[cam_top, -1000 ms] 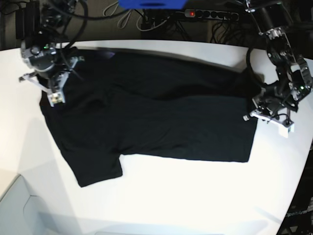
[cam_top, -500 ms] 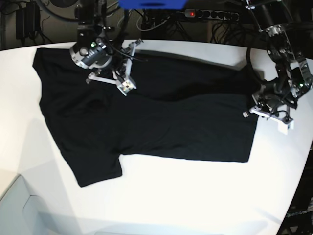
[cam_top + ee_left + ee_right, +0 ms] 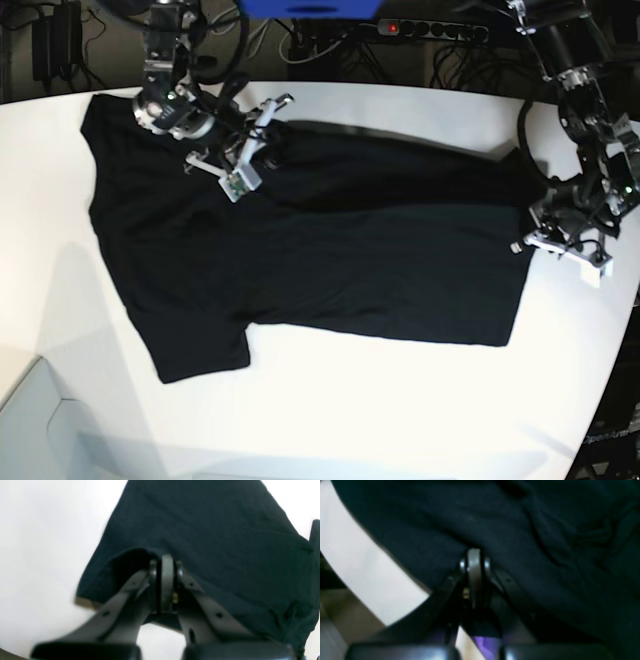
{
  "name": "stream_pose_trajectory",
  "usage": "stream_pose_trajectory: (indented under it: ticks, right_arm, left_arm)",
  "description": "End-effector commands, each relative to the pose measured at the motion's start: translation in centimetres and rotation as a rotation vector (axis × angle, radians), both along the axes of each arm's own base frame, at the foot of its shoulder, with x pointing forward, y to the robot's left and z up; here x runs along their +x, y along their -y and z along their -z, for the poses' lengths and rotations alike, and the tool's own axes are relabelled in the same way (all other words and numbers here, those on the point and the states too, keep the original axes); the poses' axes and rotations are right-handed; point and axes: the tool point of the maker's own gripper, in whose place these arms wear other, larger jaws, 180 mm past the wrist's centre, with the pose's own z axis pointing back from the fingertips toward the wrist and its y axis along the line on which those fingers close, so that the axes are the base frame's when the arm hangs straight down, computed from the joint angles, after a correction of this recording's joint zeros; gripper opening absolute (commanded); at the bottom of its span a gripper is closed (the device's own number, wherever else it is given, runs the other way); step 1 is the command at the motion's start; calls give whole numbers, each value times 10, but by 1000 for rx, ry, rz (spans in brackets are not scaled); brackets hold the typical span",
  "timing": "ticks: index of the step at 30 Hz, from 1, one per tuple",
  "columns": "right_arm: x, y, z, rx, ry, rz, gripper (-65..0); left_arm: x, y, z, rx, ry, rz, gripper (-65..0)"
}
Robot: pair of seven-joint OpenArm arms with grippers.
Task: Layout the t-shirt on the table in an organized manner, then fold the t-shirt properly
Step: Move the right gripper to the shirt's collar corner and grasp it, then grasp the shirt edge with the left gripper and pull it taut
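Observation:
The black t-shirt (image 3: pixel 330 240) lies spread across the white table (image 3: pixel 360 410), one sleeve pointing to the near left. My right gripper (image 3: pixel 248 152) is over the shirt's far edge. In the right wrist view it (image 3: pixel 475 558) is shut on a fold of the black cloth (image 3: pixel 545 530), with a bit of purple (image 3: pixel 487 641) below the fingers. My left gripper (image 3: pixel 540 238) is at the shirt's right edge. In the left wrist view it (image 3: pixel 166 563) is shut on the lifted edge of the shirt (image 3: pixel 212 530). The neck patch and tag are hidden.
A power strip (image 3: pixel 430 30) with a red light and cables lie behind the table's far edge, beside a blue object (image 3: pixel 310 8). The table's curved edge runs close past my left gripper on the right. A pale grey surface (image 3: pixel 30 430) sits below the near-left corner.
My right gripper has moved from the shirt's far-left corner rightward along the far edge. My left gripper has shifted slightly down and right, still on the shirt's edge.

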Motion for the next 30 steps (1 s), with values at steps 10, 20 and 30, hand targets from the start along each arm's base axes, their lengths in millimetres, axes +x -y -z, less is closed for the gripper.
stream_pose_trajectory:
  ticks: [10, 20, 30]
  right_arm:
    - [-29, 61, 39, -232, -155, 13, -650]
    - [-29, 61, 39, -232, -155, 13, -650]
    - [-29, 61, 39, -232, -155, 13, -650]
  left_arm:
    - [35, -11, -44, 48, 123, 5, -647]
    - [53, 15, 8, -23, -27, 65, -647]
    - [90, 32, 22, -13, -46, 109, -644]
